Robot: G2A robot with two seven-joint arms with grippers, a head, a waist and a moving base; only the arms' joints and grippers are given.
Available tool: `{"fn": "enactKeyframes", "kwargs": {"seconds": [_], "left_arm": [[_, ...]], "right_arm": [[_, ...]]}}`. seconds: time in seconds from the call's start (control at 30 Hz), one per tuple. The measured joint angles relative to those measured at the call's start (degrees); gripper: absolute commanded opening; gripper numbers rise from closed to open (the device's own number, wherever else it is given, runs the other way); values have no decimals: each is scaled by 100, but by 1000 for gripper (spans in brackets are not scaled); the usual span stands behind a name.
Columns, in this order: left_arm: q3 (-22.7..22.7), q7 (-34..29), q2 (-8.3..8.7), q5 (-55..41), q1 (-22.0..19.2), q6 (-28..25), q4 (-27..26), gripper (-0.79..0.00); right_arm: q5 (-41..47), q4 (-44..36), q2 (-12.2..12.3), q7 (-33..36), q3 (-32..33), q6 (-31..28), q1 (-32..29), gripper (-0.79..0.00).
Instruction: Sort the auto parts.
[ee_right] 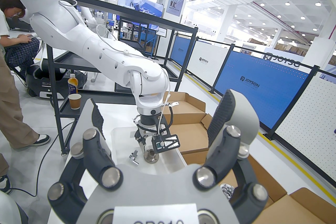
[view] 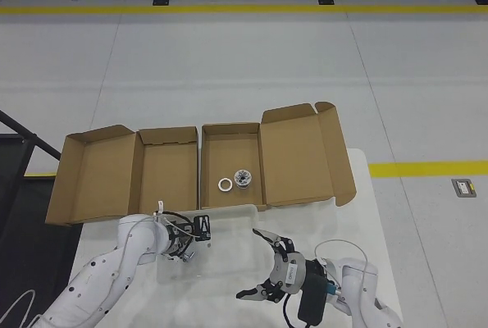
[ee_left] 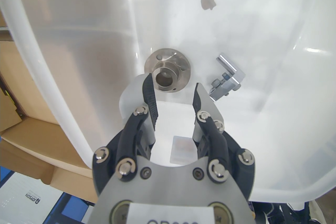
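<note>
The left gripper (ee_left: 172, 82) hangs inside the clear bin (ee_left: 92, 25), fingers (ee_left: 150, 97) apart just over a round metal flange (ee_left: 168, 72) on the bin floor. A small bracket (ee_left: 227, 78) lies just beside the flange. The right gripper (ee_right: 161, 100) is at the bin's right end above the counter (view: 365, 221), its fingers (ee_right: 223, 114) wide apart and holding nothing. Beyond the bin, the right box (view: 227, 148) holds a ring (view: 225, 184) and a gear (view: 242, 177), next to the left box (view: 168, 168)
</note>
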Motion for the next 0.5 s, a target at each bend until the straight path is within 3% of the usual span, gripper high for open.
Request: {"fn": "enactKeyframes", "kwargs": {"seconds": [0.37,0.5], "left_arm": [[92,95,-100,-48,-137,72,295,-431],[137,107,-135,-35,-172,67,348,-493]], "right_arm": [[0,0,0,0,0,0,0,0],[0,0,0,0,0,0,0,0]]}}
